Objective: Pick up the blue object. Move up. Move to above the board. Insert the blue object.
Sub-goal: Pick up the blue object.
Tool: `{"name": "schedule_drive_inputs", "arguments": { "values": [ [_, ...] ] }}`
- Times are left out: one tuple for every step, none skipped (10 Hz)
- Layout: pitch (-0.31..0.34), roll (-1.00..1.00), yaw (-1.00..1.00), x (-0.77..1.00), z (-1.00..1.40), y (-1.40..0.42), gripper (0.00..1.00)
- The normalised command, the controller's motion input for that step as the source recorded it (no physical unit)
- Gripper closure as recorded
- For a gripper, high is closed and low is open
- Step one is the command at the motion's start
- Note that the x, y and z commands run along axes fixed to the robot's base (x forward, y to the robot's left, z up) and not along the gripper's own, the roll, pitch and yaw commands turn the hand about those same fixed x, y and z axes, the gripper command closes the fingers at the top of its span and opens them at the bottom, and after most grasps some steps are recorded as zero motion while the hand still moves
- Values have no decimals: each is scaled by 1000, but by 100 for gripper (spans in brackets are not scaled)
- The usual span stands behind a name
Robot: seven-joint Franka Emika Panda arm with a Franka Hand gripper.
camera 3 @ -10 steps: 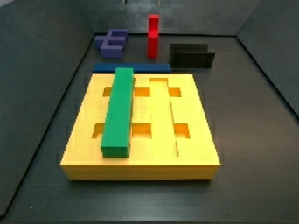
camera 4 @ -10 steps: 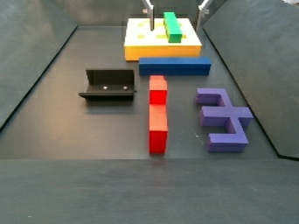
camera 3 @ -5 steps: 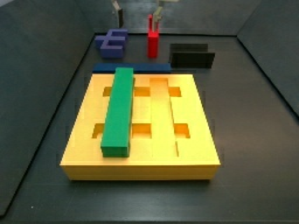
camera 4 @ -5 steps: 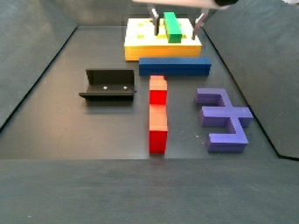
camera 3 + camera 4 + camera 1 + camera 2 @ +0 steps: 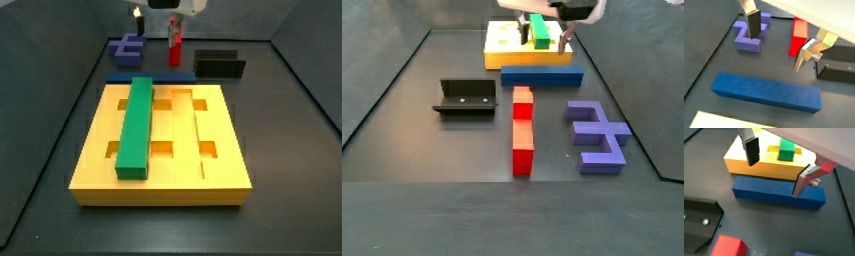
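The blue object is a long dark blue bar lying on the floor against the end of the yellow board; it also shows in a side view and in both wrist views. My gripper hangs open and empty above the bar, its fingers spread wider than the bar and not touching it. It shows at the top of a side view. A green bar lies in one groove of the board.
A red bar, a purple E-shaped block and the black fixture stand on the dark floor beyond the blue bar. Dark walls close in both sides.
My gripper has come down into view from above and now hangs lower over the blue bar. The pieces have not moved.
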Motion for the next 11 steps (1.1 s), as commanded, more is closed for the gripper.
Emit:
{"name": "schedule_drive_inputs", "arguments": {
  "values": [
    [-30, -210, -891, -40, -291, -17, 0],
    [-31, -214, -883, -49, -300, -17, 0],
    [-26, -216, -883, -43, -289, -17, 0],
    [-21, -234, -829, -77, -323, -54, 0],
    [-20, -227, -846, -66, -311, -43, 0],
    [0, -190, -866, -20, -217, -60, 0],
    [0, -180, -811, -29, -217, -120, 0],
    [1, -156, -780, -20, -269, -177, 0],
    [0, 0, -763, -154, -326, -237, 0],
    [13, 40, -689, -220, -334, -289, 0],
    [0, 119, -443, -191, -280, -77, 0]
  ]
}}
